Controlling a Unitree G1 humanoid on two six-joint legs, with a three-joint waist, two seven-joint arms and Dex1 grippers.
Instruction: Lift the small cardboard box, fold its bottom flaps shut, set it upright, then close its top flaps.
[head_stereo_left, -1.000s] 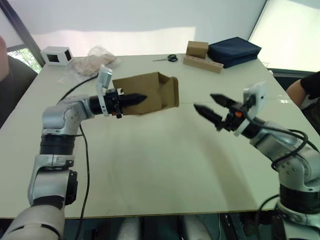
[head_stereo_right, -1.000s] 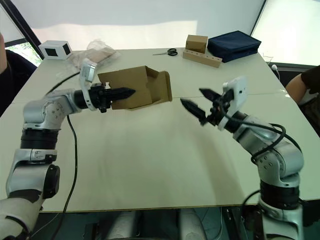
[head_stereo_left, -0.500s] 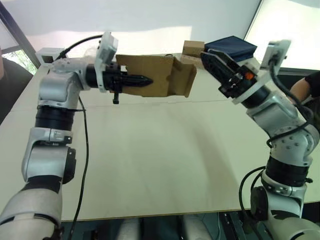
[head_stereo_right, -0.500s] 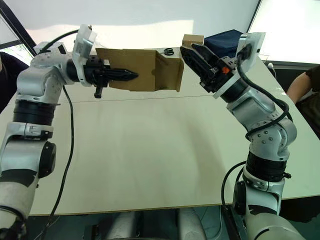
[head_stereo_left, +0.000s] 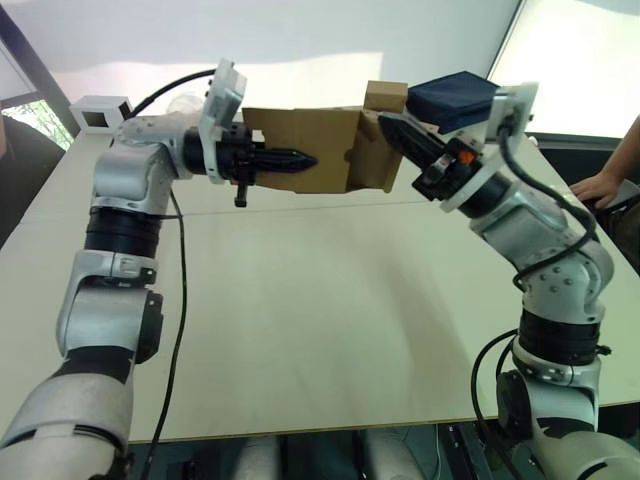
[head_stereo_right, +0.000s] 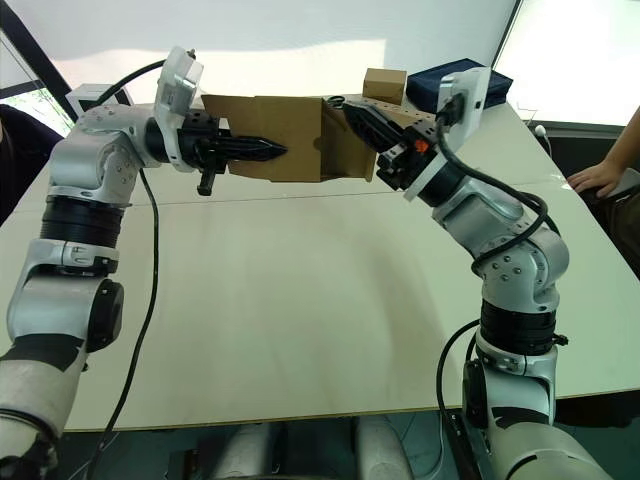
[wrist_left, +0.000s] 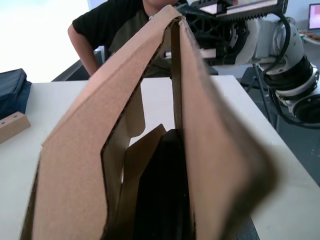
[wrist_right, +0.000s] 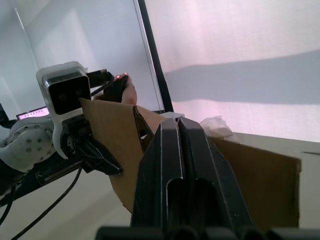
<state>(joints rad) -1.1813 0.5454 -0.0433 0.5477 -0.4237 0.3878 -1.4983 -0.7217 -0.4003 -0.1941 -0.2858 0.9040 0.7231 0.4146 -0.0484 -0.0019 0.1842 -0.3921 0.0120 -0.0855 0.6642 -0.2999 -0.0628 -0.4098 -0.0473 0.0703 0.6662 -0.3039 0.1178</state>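
Observation:
The small cardboard box (head_stereo_left: 322, 143) hangs on its side, well above the table (head_stereo_left: 300, 300). My left gripper (head_stereo_left: 306, 159) is shut on its near wall, one black finger (wrist_left: 165, 195) reaching inside between the cardboard panels. A flap (head_stereo_left: 375, 160) stands out at the box's right end. My right gripper (head_stereo_left: 386, 123) is shut with nothing between its fingers (wrist_right: 180, 150), and its tips rest against that right end. I cannot tell whether this end is the top or the bottom.
At the table's far edge stand a white box with a dark window (head_stereo_left: 98, 111), a tan box (head_stereo_left: 386, 96) and a navy bag (head_stereo_left: 452, 101). A person's hand (head_stereo_left: 600, 186) rests on the table's right edge. Open table surface lies under the box.
The left gripper has raised the box a little higher. The right gripper has swung up to the box's right end, and its fingers have shut.

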